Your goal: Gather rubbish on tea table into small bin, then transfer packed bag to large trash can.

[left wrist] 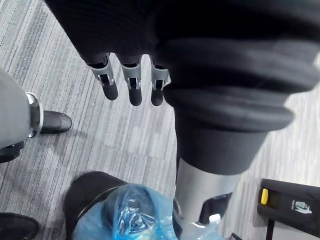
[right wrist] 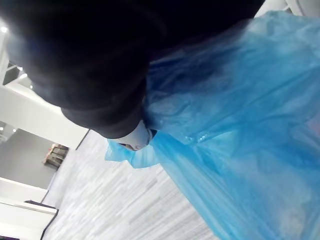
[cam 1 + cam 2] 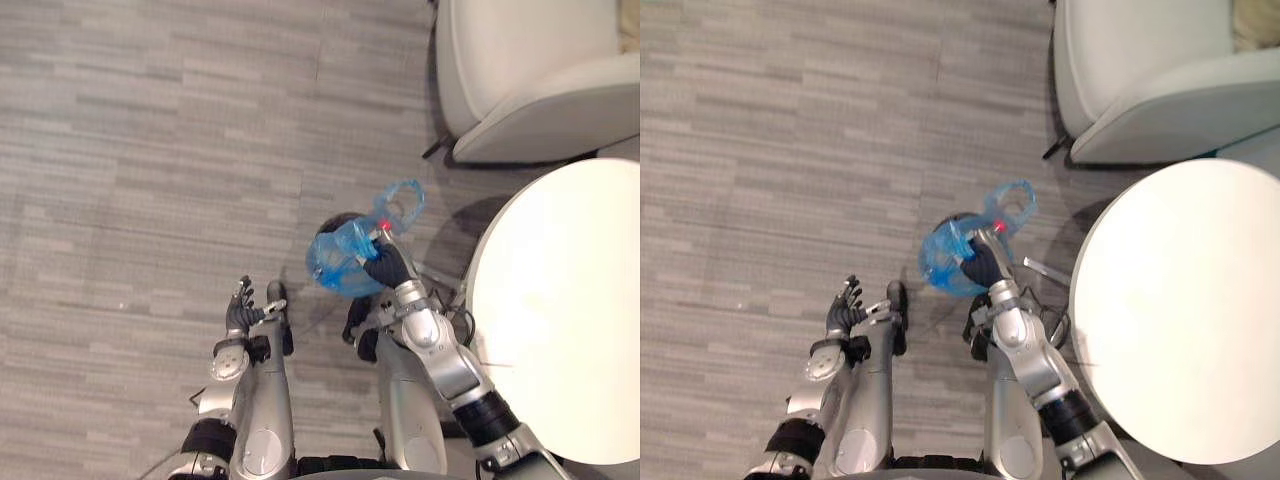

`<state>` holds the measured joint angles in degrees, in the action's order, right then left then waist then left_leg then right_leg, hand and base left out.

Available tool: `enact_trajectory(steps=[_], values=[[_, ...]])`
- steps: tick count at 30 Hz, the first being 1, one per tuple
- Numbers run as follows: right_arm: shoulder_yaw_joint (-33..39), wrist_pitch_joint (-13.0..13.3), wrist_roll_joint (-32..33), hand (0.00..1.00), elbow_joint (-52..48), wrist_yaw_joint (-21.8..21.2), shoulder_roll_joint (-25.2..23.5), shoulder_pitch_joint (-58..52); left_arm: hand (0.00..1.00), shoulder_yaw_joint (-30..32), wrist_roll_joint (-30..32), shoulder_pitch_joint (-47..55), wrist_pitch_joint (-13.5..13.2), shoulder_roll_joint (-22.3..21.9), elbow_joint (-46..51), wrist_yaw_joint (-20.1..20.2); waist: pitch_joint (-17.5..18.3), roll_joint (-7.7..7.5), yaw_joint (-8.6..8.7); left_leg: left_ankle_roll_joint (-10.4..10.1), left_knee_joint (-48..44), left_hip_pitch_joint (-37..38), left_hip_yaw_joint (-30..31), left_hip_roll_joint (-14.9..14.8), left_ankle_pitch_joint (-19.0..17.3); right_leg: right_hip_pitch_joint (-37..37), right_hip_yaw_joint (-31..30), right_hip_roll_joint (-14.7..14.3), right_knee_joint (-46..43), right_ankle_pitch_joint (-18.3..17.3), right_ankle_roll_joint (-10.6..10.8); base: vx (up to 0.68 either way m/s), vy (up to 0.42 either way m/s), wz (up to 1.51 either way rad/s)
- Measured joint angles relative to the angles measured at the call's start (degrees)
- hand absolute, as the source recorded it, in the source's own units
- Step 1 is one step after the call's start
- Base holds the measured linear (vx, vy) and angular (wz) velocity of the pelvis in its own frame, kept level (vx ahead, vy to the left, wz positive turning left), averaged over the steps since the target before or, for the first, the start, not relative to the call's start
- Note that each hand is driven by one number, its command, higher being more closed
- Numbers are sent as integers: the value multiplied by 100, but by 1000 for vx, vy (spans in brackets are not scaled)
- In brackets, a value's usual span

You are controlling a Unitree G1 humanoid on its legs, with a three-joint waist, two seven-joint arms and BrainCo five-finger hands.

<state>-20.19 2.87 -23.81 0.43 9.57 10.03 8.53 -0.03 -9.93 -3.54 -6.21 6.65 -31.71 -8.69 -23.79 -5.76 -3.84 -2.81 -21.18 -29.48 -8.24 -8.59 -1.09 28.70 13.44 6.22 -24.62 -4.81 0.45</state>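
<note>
Left eye view shows you the translucent blue plastic bag (image 3: 338, 268) seated in the small dark round bin (image 1: 86, 191) on the floor beside the round white tea table (image 3: 560, 300); its contents are unreadable. Your right hand (image 3: 386, 264) is at the bag's rim, and it grips the bag. Your left hand (image 3: 240, 308) hangs apart, its fingers straight and empty.

Stands with both silver-grey arms out in front, seen from above. Reaches the right arm (image 3: 437, 347) forward and slightly inward, elbow bent, with the dark ribbed wrist cover in line with the forearm and the right hand (image 3: 385, 264) furthest ahead. Holds the left arm (image 3: 262, 395) closer in, forearm pointing straight ahead, with the left hand (image 3: 243, 312) well short of the right one. Lets the left fingers (image 1: 132, 85) hang straight and slightly apart, dark tips free, grasping nothing.
</note>
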Motion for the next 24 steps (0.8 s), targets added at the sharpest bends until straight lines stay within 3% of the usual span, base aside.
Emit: enact_trajectory(steps=[2, 5, 9, 14, 24], values=[[9, 86, 148, 100, 43, -202, 18, -309, 0, -46, 132, 177, 63, 75, -334, 98, 379, -12, 29, -33, 489, 408, -17, 70, 99, -397, -20, -69, 563, 184, 50, 176, 25, -11], [11, 131, 300, 100, 56, -467, 55, -479, 0, -67, 226, 451, 93, 158, -514, 178, 711, -13, 140, 6, 1024, 961, -76, 149, 282, -980, -56, -161, 1254, 456, 46, 197, 29, -10], [198, 219, 366, 100, 115, -711, 65, -619, 0, -109, 358, 666, 94, 213, -550, 303, 1080, 33, 153, 42, 1311, 1402, -115, 213, 341, -1521, -102, -220, 1845, 665, 85, 156, 46, -9], [264, 259, 713, 100, 113, -908, 220, -787, 0, -215, 404, 1121, 89, 198, 314, 471, 1504, 162, 153, 40, 1687, 1909, -170, 302, 350, -1987, -161, -242, 2214, 738, 154, 82, 30, -5], [219, 316, 1316, 100, 25, -1280, 758, -754, 0, -474, 405, 1652, 63, 201, 1741, 666, 1742, 258, 137, 35, 2121, 2455, -236, 372, 358, -2350, -372, -223, 2463, 812, 183, 16, 22, -10]])
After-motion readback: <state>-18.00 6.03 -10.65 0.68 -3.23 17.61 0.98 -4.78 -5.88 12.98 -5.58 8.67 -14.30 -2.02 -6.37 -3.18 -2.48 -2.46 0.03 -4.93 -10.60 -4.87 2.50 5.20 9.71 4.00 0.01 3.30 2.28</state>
